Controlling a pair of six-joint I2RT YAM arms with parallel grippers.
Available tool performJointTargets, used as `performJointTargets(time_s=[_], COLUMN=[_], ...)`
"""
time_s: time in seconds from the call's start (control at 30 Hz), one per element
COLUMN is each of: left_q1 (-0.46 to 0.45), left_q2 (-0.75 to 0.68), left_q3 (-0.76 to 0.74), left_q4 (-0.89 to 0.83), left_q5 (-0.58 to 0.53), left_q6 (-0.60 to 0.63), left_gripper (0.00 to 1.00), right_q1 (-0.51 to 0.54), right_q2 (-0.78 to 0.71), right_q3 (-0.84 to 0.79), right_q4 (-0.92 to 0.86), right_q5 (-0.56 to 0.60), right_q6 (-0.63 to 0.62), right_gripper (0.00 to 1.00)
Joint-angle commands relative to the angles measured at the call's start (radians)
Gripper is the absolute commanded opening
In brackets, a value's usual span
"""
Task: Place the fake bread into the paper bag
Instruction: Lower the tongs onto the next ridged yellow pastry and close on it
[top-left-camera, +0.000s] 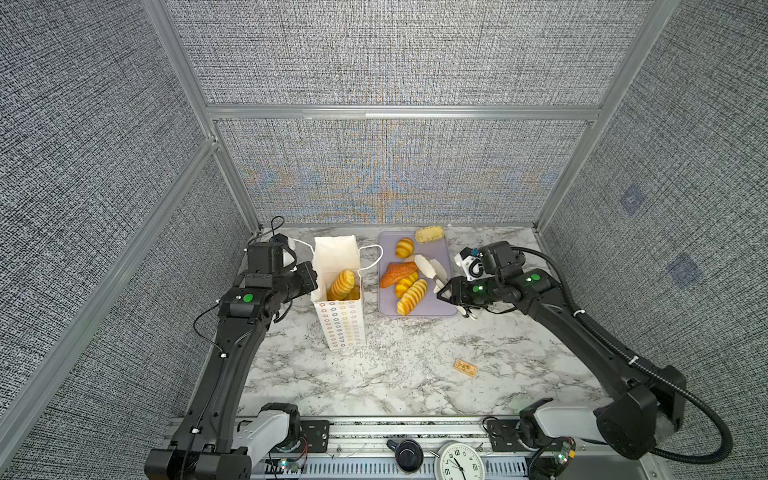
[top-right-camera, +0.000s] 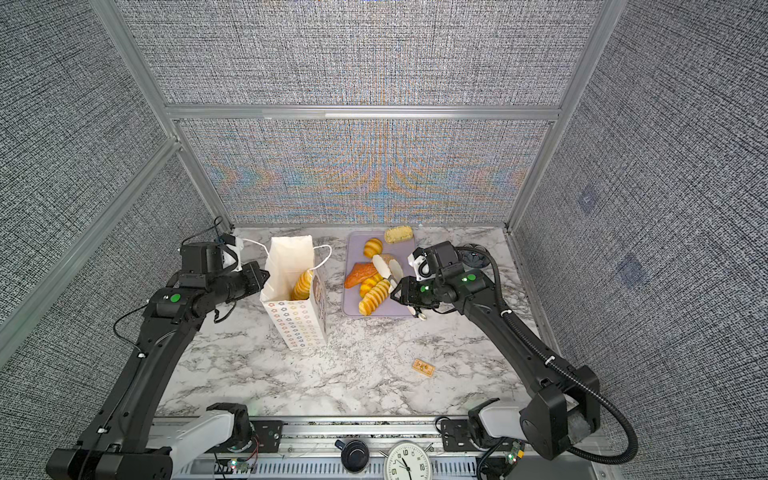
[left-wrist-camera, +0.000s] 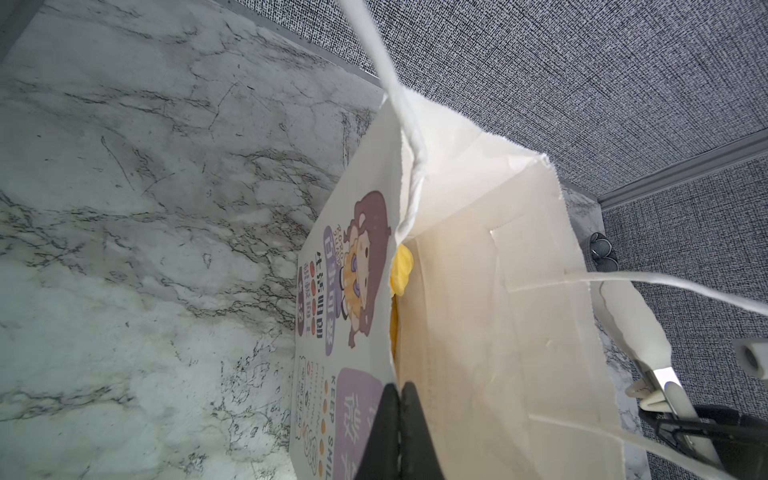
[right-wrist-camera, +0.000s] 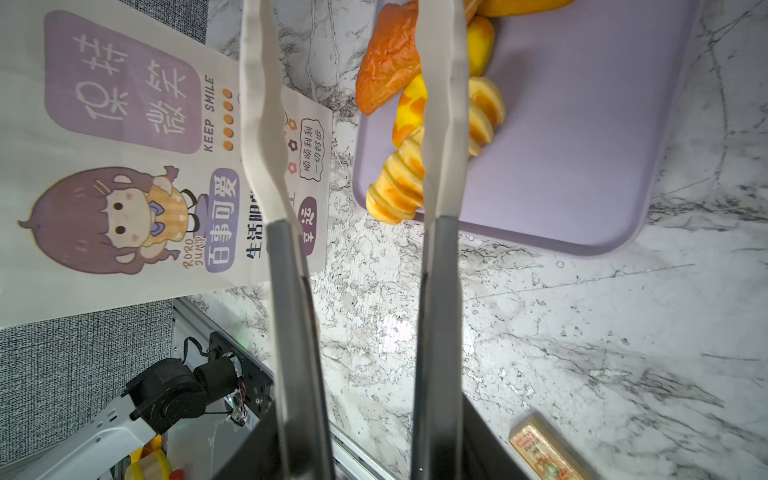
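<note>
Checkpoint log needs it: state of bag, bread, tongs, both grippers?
Bag: upright, mouth open, loaf inside.
Left gripper: shut on bag rim.
Right gripper: holding tongs.
Tongs: open, tips over tray.
Bread: several pieces lying on tray.

This is a lab's robot test cell: grey woven panels (top-left-camera: 386, 54) in an aluminium frame (top-left-camera: 403, 112) close in a marble-pattern table (top-left-camera: 374, 374), and black robot arms (top-left-camera: 232, 353) stand on a metal rail (top-left-camera: 395, 434).
</note>
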Motion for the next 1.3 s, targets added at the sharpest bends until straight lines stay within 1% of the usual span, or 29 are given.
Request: performJointTargets(time_s=[0.0,0.83,1.27], left_q1=[0.001,0.001,0.001], left_q2=[-0.003,-0.005,-0.002], left_q3=[0.004,-0.01,-0.014], left_q4=[-0.003,0.003,0.006], left_q5=[-0.006,-0.007,-0.009], left_q6=[0.007,0.009,0.013], left_gripper=[0.01,0.01,0.01], right_q1=[-0.001,-0.021,-0.034], right_q2=[0.002,0.069,0.115], right_q3=[-0.008,-0.115,-0.165], right_q4=[0.038,0.103,0.165], right_q5=[-0.017,-0.038,-0.084], right_q6=[-0.002,0.018,0.049], right_gripper=[0.49,0.49,0.56])
